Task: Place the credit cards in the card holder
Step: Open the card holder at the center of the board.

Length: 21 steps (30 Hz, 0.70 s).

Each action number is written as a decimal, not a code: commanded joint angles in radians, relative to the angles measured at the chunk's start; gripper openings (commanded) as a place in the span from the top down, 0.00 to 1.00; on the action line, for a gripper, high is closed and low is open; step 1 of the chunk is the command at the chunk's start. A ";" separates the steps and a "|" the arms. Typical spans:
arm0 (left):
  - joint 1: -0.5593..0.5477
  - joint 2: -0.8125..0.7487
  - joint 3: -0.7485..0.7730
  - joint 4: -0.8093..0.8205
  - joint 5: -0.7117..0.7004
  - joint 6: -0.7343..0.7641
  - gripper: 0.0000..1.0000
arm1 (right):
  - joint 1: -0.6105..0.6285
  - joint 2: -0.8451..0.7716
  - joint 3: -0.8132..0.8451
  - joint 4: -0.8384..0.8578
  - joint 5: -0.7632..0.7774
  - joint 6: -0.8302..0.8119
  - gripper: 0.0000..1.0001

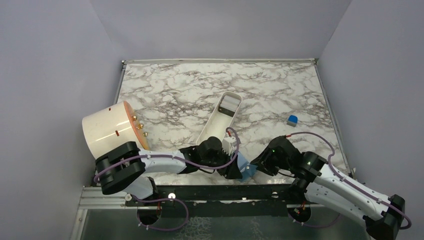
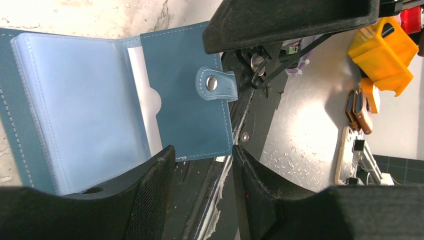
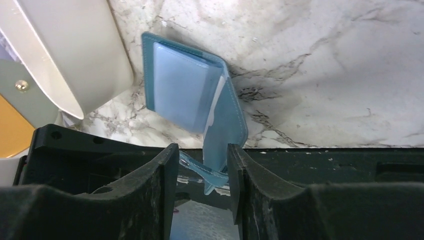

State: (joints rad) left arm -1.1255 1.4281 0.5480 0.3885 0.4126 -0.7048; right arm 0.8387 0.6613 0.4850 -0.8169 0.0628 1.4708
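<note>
The teal card holder (image 1: 248, 170) lies open at the table's near edge, between my two grippers. In the left wrist view its clear pockets (image 2: 75, 110) face up, and a pale card edge (image 2: 145, 102) shows in the cover pocket. The snap tab (image 2: 217, 84) overhangs the edge. My left gripper (image 2: 204, 150) is open and empty, with the holder's corner just beyond its fingertips. My right gripper (image 3: 203, 150) is open, its fingers on either side of the raised cover (image 3: 222, 135) and tab. More cards (image 1: 230, 104) lie in the far end of the white tray.
The long white tray (image 1: 216, 125) runs diagonally just behind the holder and shows close by in the right wrist view (image 3: 75, 55). A white cylinder (image 1: 107, 131) stands at the left. A small blue cube (image 1: 292, 119) sits at the right. The black frame rail (image 1: 210, 192) borders the near edge.
</note>
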 commanded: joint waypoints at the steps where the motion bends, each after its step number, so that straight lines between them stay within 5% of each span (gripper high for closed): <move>1: -0.007 0.021 0.021 0.031 -0.026 0.020 0.52 | 0.007 -0.007 0.010 -0.102 0.026 0.059 0.58; 12: -0.008 0.044 0.011 0.039 -0.031 0.023 0.52 | 0.007 0.011 -0.051 -0.048 0.023 0.071 0.59; 21: -0.007 -0.032 -0.022 -0.005 -0.127 0.017 0.54 | 0.007 0.031 -0.116 0.180 0.067 -0.132 0.84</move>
State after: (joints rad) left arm -1.1282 1.4578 0.5457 0.3946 0.3756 -0.6971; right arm 0.8387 0.6868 0.3660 -0.7673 0.0662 1.4509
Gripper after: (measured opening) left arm 0.465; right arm 0.184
